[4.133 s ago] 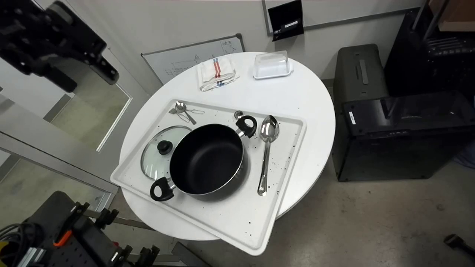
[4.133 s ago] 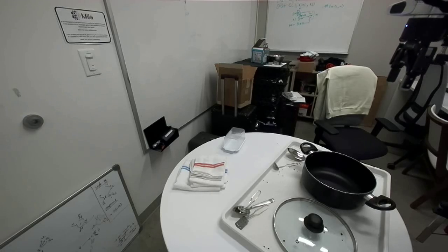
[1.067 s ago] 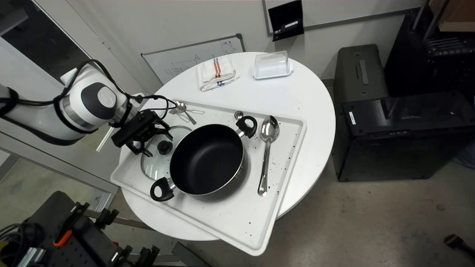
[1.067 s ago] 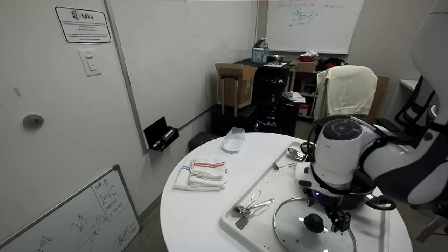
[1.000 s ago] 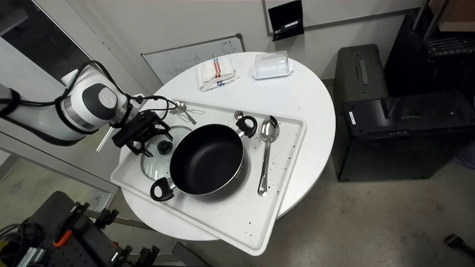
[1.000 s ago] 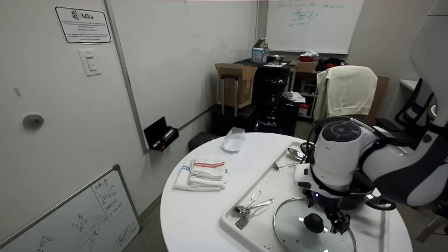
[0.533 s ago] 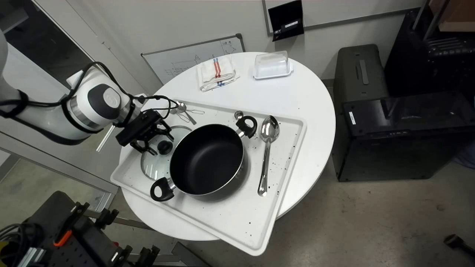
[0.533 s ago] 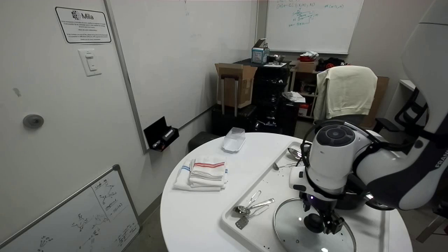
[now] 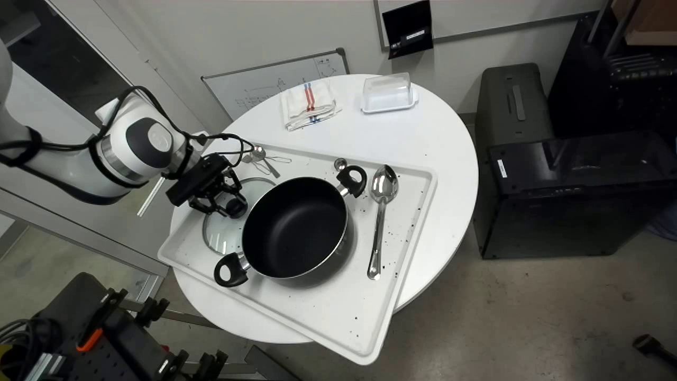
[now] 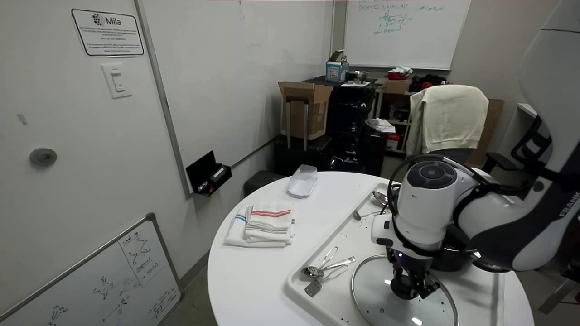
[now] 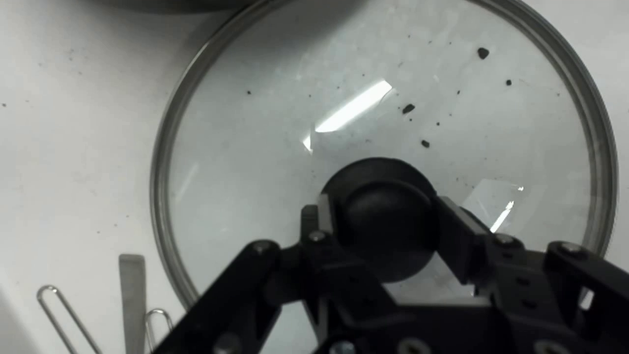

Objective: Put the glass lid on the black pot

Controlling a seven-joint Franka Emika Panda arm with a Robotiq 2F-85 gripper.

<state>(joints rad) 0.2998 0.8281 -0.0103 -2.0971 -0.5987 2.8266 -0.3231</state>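
The hand [image 11: 385,216], clear of the knob [image 11: 390,211] moments ago, now clasps it from both sides, the lid [image 11: 368,145] directly beneath, a hold that should allow the lift onto the uncovered pot [image 9: 297,227] beside the hand.

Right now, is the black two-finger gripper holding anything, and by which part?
Yes: the round, metal-rimmed, clear glass lid, by its rounded black centre knob. The gripper pinches it from two opposite sides.

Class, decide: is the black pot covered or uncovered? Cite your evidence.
Uncovered. In an exterior view, the black pot shows its open dark interior, while the glass lid is beside it, not over the opening.
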